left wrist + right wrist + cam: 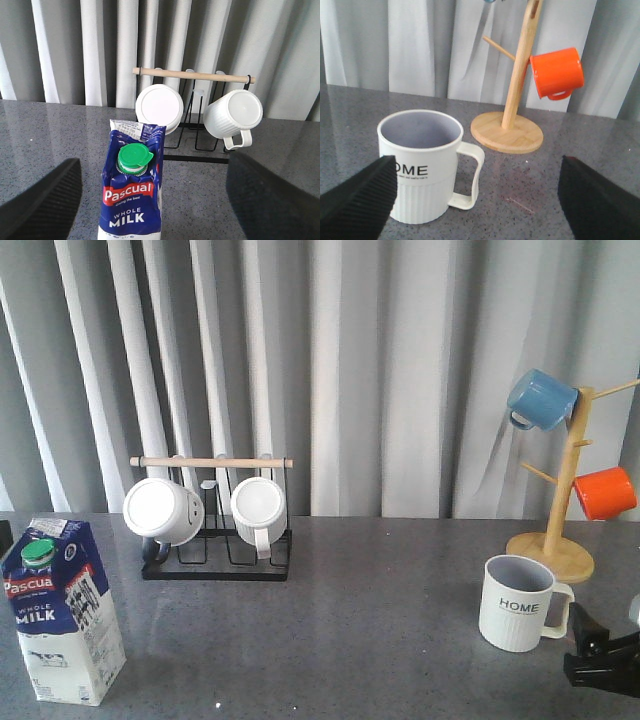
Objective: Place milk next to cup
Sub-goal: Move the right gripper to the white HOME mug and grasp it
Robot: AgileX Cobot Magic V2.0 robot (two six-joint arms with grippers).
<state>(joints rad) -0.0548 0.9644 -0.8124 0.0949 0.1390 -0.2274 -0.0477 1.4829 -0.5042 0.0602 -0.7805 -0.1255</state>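
Observation:
The milk carton point(62, 615), dark blue over white with a green cap, stands upright at the front left of the grey table point(360, 630). In the left wrist view the carton point(131, 200) stands ahead of my left gripper point(152, 197), in line with the gap. The gripper is wide open and its black fingers point(42, 205) are clear of the carton. The white HOME cup point(515, 605) stands at the front right. My right gripper point(600, 655) is just right of it, open and empty point(477, 200). The cup point(422, 165) is ahead of its one finger point(360, 200).
A black wire rack point(215, 562) with a wooden bar holds two plain white mugs point(163, 510) at the back left. A wooden mug tree point(560, 510) with a blue mug point(540, 400) and an orange mug point(605, 492) stands behind the cup. Grey curtains hang at the back.

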